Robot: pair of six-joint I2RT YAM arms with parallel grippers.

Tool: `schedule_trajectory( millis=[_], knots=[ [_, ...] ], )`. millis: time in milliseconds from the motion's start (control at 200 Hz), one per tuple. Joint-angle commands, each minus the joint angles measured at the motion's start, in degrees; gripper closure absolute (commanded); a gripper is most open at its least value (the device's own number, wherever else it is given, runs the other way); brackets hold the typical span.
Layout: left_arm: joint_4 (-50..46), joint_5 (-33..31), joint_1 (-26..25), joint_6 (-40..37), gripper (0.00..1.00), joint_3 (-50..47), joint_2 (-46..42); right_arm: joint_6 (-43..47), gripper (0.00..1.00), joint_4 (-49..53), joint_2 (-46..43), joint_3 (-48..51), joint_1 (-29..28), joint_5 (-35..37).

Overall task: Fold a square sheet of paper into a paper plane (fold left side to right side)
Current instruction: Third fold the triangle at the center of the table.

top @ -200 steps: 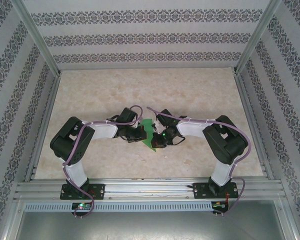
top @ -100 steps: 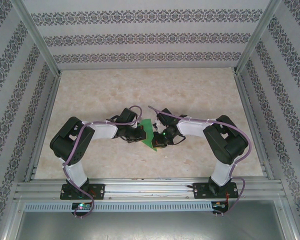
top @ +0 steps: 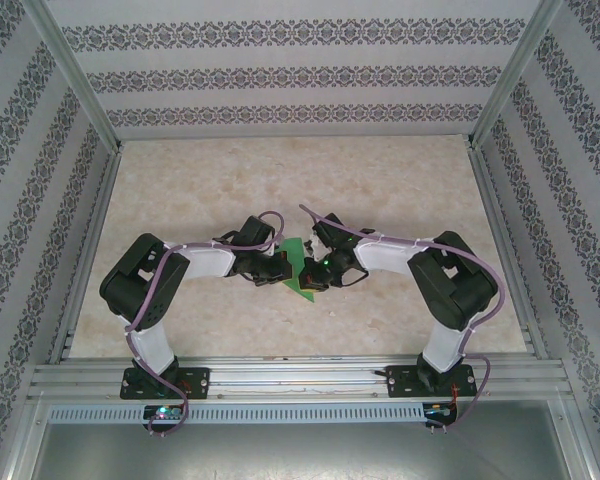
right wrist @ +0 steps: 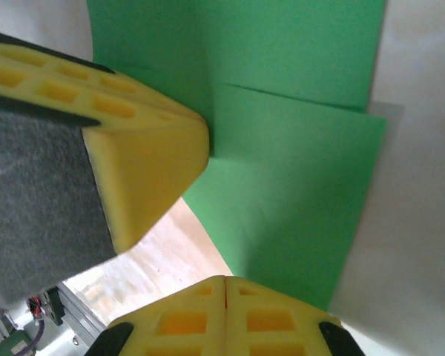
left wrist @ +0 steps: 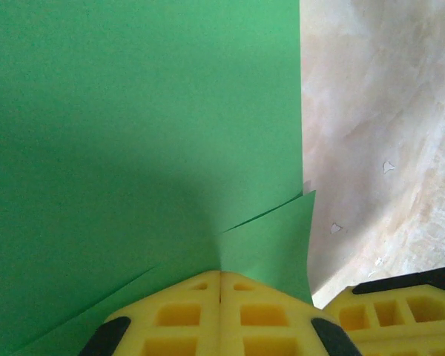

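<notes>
Where it overlaps, matte green paper (left wrist: 133, 111), creased

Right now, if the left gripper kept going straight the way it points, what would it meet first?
The green sheet of paper. The left gripper is shut, apparently pressing down on it with its tips, so any advance would likely push straight into the paper. What lies behind the sheet is hidden.

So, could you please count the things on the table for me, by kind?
Green paper sheet: 1
Robot arms, left arm and right arm: 2
Pincers, left pincer and right pincer, both shut over the sheet: 2
Total: 5
</notes>
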State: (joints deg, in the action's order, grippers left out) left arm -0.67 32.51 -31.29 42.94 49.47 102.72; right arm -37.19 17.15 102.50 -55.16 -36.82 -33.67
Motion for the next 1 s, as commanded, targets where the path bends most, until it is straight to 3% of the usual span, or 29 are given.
schedule_trajectory(
  millis=[0, 385, 994],
  knots=[
    [-2.7, -2.3, 0.1, 0.5, 1.0, -1.5, 1.9, -1.5, 1.0, -2.1, 1.8, -1.9, -0.9, -1.0],
    [-3.3, -2.8, 0.1, 0.7, 1.0, -1.5, 1.9, -2.4, 1.0, -2.6, 4.6, -3.3, -1.6, -0.2],
    [-6.7, -4.5, 0.2, 0.0, 1.0, -0.5, 3.0, -1.2, 1.0, 8.7, 2.6, 1.6, -2.0, 5.0]
  ],
)
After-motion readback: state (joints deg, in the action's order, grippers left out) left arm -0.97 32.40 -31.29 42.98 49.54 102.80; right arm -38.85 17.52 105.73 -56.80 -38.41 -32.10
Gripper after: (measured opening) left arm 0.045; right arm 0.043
